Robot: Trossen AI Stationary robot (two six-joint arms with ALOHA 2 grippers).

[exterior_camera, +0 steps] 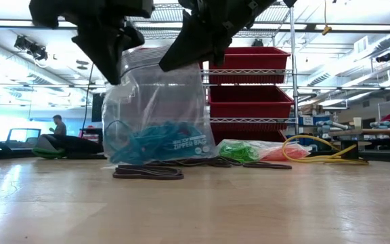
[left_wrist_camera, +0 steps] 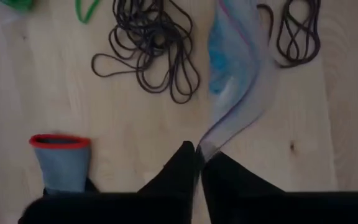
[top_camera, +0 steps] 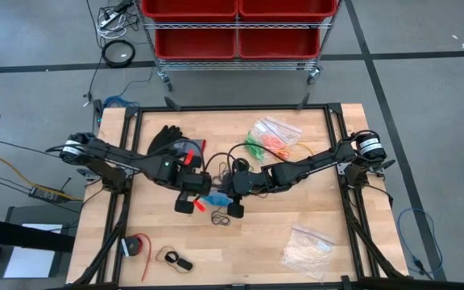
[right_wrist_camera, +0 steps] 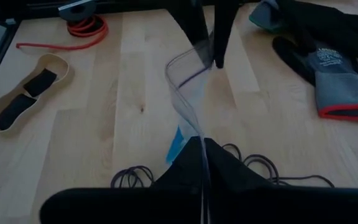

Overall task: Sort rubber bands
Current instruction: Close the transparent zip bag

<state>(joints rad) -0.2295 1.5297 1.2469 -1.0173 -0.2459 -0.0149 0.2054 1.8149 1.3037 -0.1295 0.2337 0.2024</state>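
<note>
Both grippers, left (left_wrist_camera: 197, 163) and right (right_wrist_camera: 204, 155), pinch the bag (exterior_camera: 156, 108) rim shut, holding it upright at table centre over blue bands (exterior_camera: 158, 144) (black bands (left_wrist_camera: 151, 50) lie beside). Uneven pulling could tear or tip it, spilling them.

Rubber bands (exterior_camera: 160, 140) in bag (exterior_camera: 156, 95), beside loose bands (exterior_camera: 147, 173).

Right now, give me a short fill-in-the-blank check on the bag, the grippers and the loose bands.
1. The clear zipper bag holds ____ rubber bands.
2. The left gripper is shut on the bag's ____.
3. The loose bands on the table near the bag are ____.
4. The right gripper is ____ on the bag.

Missing: blue; rim; black; shut
</note>
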